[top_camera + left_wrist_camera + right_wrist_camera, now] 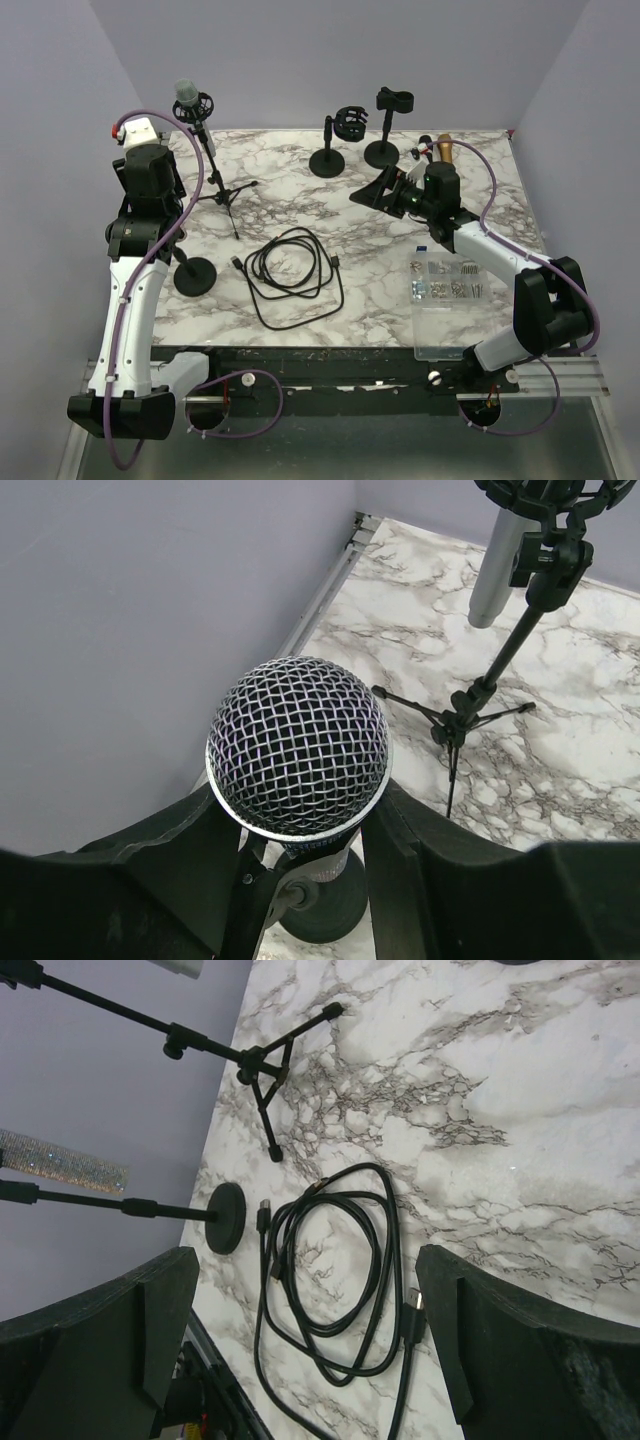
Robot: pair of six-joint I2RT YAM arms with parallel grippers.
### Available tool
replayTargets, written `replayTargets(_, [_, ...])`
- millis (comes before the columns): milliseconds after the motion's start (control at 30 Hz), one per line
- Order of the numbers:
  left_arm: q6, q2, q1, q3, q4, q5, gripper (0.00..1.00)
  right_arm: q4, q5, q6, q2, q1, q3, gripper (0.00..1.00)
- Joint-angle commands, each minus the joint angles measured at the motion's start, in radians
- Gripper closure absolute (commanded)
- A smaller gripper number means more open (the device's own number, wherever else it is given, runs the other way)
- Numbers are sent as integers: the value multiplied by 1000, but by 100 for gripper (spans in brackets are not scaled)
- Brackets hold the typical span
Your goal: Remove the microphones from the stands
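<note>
The microphone (298, 745), with a round silver mesh head, sits in the clip of a black stand with a round base (325, 905). My left gripper (300, 792) has its fingers on either side of the microphone's neck just under the head and is shut on it. In the top view the left gripper (153, 180) hides the microphone; only the stand's round base (195, 275) shows. My right gripper (310, 1330) is open and empty, hovering over the middle of the table (375, 192).
A grey microphone on a tripod stand (187, 95) stands just behind the left arm (495, 570). Two empty black stands (330, 150) and a wooden tool handle are at the back. A coiled black cable (295, 270) lies mid-table. A clear parts box (450, 300) is front right.
</note>
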Motion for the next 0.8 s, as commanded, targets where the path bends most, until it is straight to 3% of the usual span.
replayTargets(0, [29,-27,5,-7,21,-26,62,-20,-4,-15,9,4,-7,0])
replayTargets(400, [77,-51,3,52,-19,-35,86,-34,3,-23,6,3,-13,0])
replayTargets(767, [139,-135,-3,41,25,86,96,-35,-1,-18,10,4,-18,0])
